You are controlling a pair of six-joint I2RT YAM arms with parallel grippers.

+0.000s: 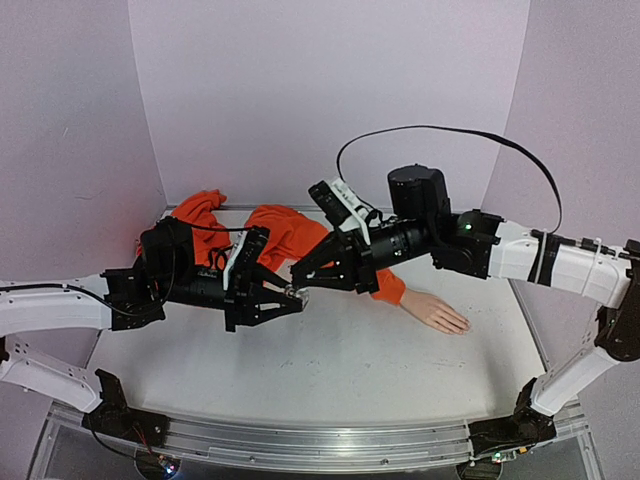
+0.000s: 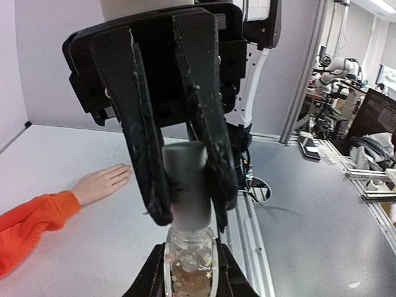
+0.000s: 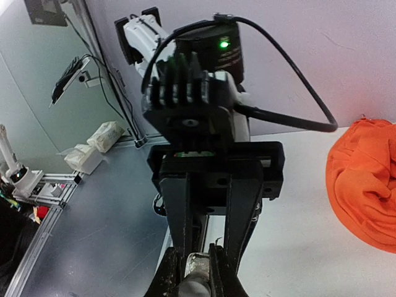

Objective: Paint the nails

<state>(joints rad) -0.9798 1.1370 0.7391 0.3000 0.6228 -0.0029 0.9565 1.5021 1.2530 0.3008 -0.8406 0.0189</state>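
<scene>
Nails [image 1: 461, 324] are too small to be picked out 1 by 1. They'd be at the fingertips of the pale pinkish-beige mannequin hand [image 1: 437, 312], which is laid flat on the white table top [image 1: 330, 380], right of centre, joined to a crumpled orange fabric sleeve [image 1: 285, 230]. Whether any polish is on them can't be told at this res.

The small clear glass bottle w/ glittery flecks [image 2: 190, 269] is held up off the table, well apart from the hand. The left gripper [image 2: 190, 250] is clamped tight on the bottle body. The right gripper [image 2: 193, 213] is closed on the frosted grey cylindrical cap [image 2: 184, 176], jaws nearly together w/ the cap pinched between them. So 2 grips on 1 item; prob the cap is about to be unscrewed (a guess).

What could go wrong from here, imo:
- If the cap gets twisted and the glass is slick, the bottle could be spun or slipped in the left jaws instead of the thread being loosened.
- If the cap is pulled off at an angle, polish could be flicked or dripped on the table or sleeve.
- The brush has to be carried a fair way over to the hand, so drips are likely en route.
- W/ nails that tiny, skin could easily be painted instead.
</scene>
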